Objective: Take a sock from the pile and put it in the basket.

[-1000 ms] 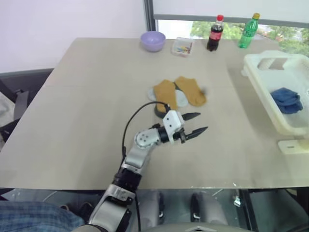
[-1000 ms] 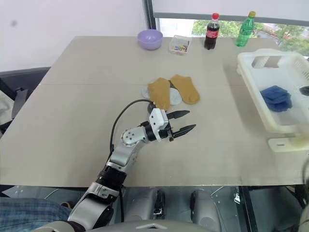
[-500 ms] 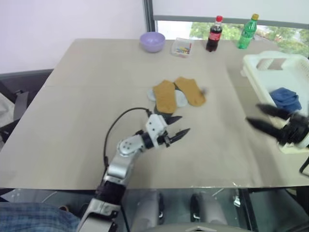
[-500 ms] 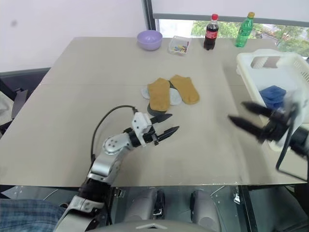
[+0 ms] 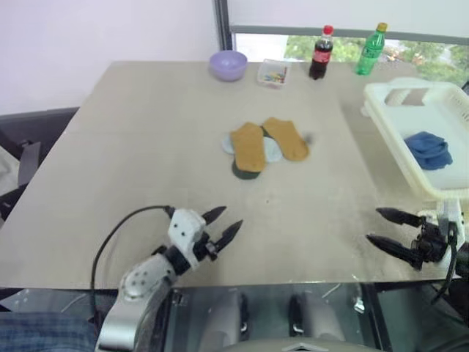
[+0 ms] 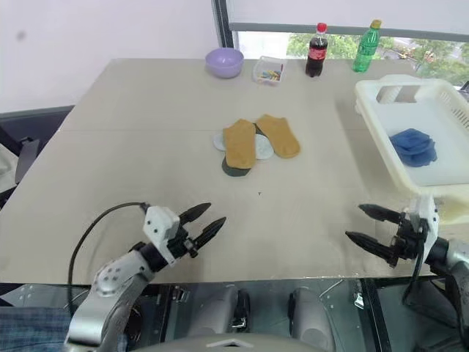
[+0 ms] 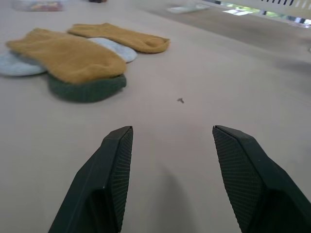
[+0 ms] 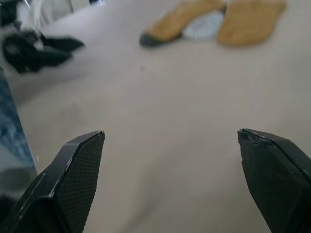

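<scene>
Table [image 5: 146,147] | pile [image 5: 264,144]: dark sock mostly covered | basket [image 5: 410,99] cut off

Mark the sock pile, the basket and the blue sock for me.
sock pile [image 6: 242,143]: right eye view, on the nearer yellow sock on top.
basket [image 6: 376,132]: right eye view, on its near left rim.
blue sock [image 6: 413,145]: right eye view, middle of the bundle inside the basket.

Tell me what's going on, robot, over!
Left gripper open, empty, near table edge. Right gripper open, empty. Sock pile mid-table, untouched. Blue sock already in basket. Nothing in the way.
</scene>
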